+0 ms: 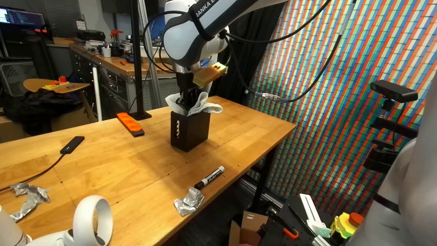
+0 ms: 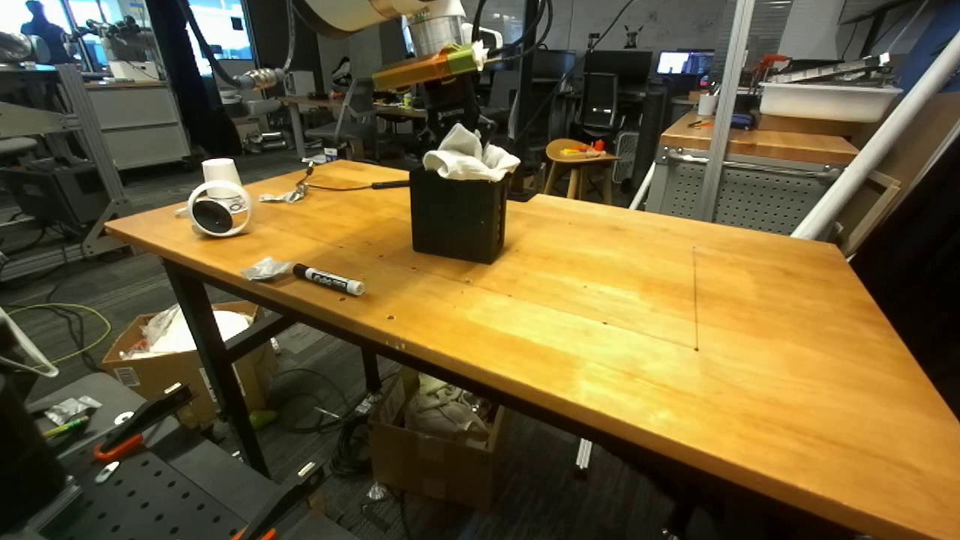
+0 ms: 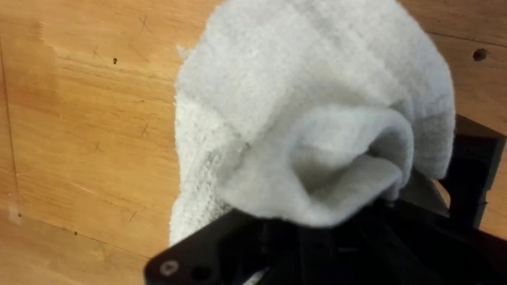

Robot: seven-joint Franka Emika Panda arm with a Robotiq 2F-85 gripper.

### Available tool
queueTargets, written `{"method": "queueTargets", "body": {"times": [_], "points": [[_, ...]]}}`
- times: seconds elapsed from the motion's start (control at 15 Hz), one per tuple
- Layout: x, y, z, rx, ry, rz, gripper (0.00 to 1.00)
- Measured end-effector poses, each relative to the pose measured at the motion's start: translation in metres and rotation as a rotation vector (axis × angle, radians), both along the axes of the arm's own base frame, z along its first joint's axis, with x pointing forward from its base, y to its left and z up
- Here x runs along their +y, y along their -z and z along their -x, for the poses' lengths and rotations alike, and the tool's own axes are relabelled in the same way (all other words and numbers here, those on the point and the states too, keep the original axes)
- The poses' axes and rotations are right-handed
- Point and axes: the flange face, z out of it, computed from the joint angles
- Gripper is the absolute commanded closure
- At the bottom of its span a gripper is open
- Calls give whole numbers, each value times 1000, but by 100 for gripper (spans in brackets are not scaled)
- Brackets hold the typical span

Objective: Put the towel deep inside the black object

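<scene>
The black object is an open-topped black box (image 1: 189, 131) standing upright on the wooden table; it also shows in an exterior view (image 2: 457, 217). The pale grey-white towel (image 1: 203, 106) is bunched in its mouth, with folds standing above and hanging over the rim in both exterior views. In the wrist view the towel (image 3: 285, 71) covers most of the opening, and only a corner of the box (image 3: 471, 170) shows. My gripper (image 1: 189, 99) points down into the towel at the mouth. Its fingers look drawn together on the towel; the tips are hidden in the folds.
An orange-and-black tool (image 1: 130, 124) and a black post stand behind the box. A marker (image 1: 209, 177) and crumpled foil (image 1: 189, 201) lie near the table's front edge. A white ring-shaped controller (image 1: 92, 218) and a cabled black adapter (image 1: 72, 145) are also on the table.
</scene>
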Motion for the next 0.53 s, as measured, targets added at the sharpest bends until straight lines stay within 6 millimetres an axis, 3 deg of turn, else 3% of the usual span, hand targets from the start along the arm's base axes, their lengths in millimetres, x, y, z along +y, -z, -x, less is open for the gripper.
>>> {"method": "queueTargets", "body": {"times": [0.53], "points": [[13, 19, 6, 69, -26, -16, 100]]}}
